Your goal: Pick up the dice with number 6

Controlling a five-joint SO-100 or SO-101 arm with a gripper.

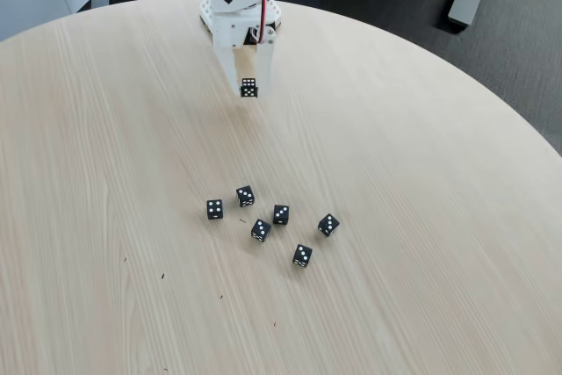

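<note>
Dice with number 6 [249, 88], a small black cube showing white pips, hangs pinched in the white pincer [248, 87] above the wooden worktop [421, 217], well apart from six black dice [268, 221].

white arm at 12 o'clock of the fixed view, wrist pitched down, gripper [248, 87] pointing toward 6 o'clock, fingers closed on the dice with number 6 [249, 88], raised off the surface
</note>
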